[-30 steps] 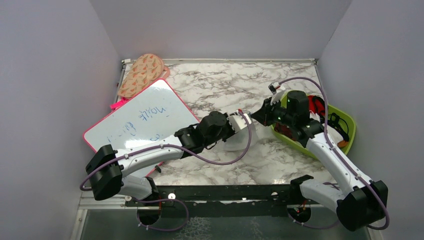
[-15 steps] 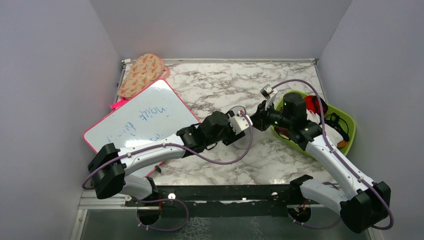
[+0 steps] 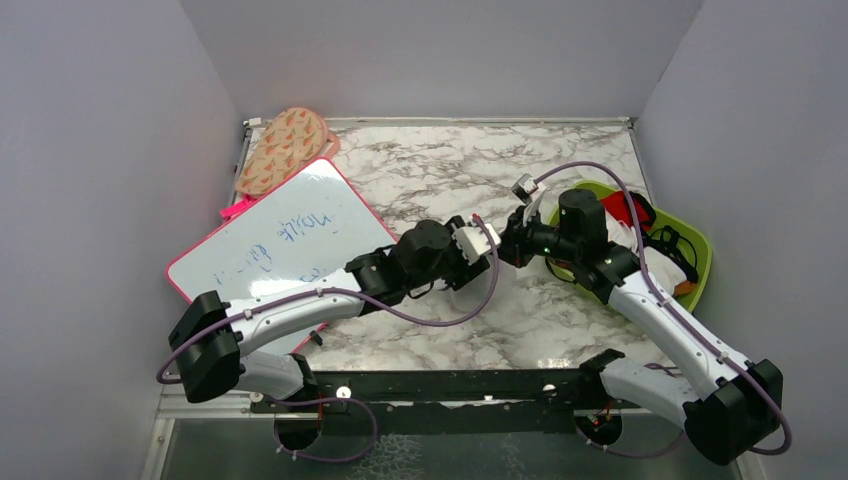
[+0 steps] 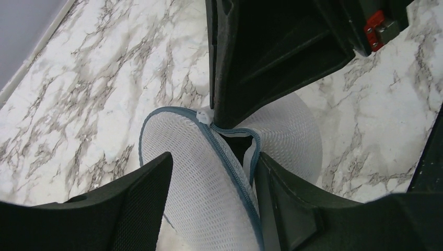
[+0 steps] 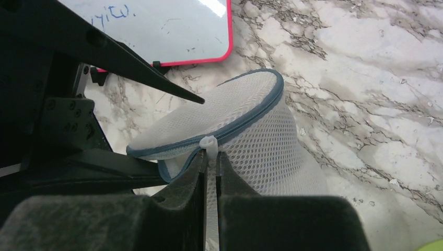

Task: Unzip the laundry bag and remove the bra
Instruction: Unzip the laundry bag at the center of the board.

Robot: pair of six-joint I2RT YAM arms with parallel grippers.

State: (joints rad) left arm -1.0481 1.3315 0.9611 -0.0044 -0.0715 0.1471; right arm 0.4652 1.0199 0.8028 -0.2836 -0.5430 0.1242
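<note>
Count, tabletop:
- round white mesh laundry bag (image 5: 251, 136), blue-grey zipper: 1
- pink-framed rectangular whiteboard (image 3: 285, 235): 1
- lime-green plastic tray (image 3: 704, 262): 1
- dark red cloth (image 3: 625, 208), in tray: 1
- orange patterned oval fabric pad (image 3: 285, 148): 1
- white-and-black robot arms: 2, left arm (image 3: 290, 312) and right arm (image 3: 665, 320)

Overhead; seemingly opposed close-ups on laundry bag (image 4: 201, 175)

The laundry bag (image 5: 245, 125) is showing matt white mesh cloth, and the tabletop (image 5: 365, 52) is looking smooth, faintly glossy, marble-patterned.
</note>
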